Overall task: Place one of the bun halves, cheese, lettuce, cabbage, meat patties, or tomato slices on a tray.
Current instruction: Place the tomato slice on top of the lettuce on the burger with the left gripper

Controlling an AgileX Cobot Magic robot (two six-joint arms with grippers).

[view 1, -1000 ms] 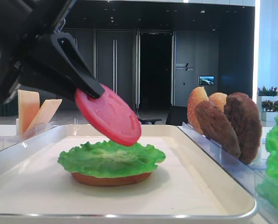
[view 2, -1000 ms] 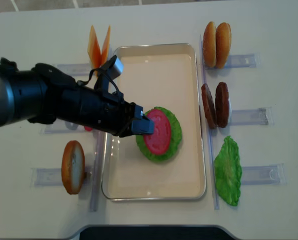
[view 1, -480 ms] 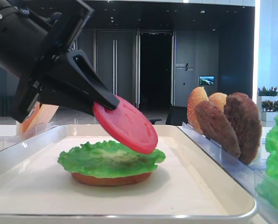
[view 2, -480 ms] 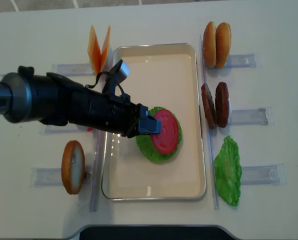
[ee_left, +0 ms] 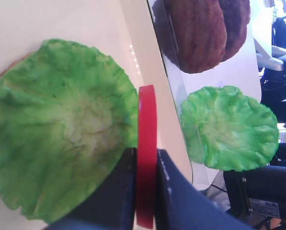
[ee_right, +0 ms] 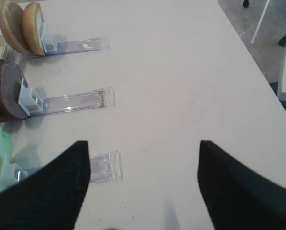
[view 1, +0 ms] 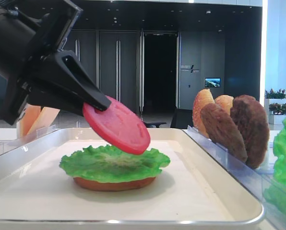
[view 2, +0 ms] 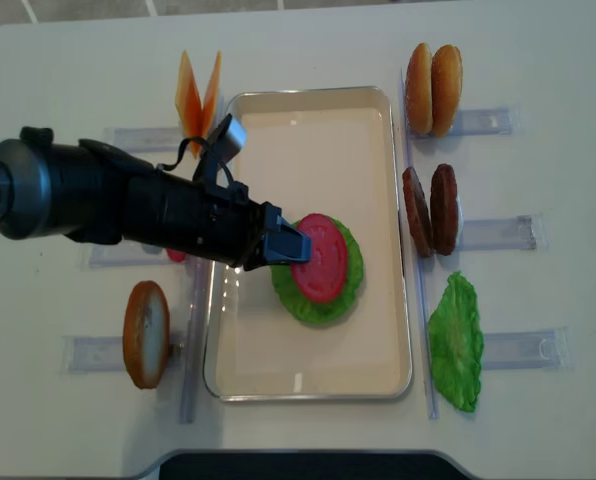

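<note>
L gripper (view 1: 96, 101) clamps tomato slice (view 1: 116, 125) by its rim, tilted above lettuce (view 1: 114, 163) w/ bun base, ready to stack

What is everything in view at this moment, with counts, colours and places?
tray: one, cream-white, centre of table.
bun base: one, brown-orange, on tray under lettuce.
lettuce: one, green, on the bun base.
tomato slices: two, red, one held tilted above lettuce, one left of tray.
cheese: two slices, yellow-orange, left of tray.
bun halves: two, golden, right rear holder; a third front left.
meat patties: two, dark brown, right of tray.
spare lettuce: one, green, front right.
left gripper: shut on tomato slice.
right gripper: open, above bare table.
</note>
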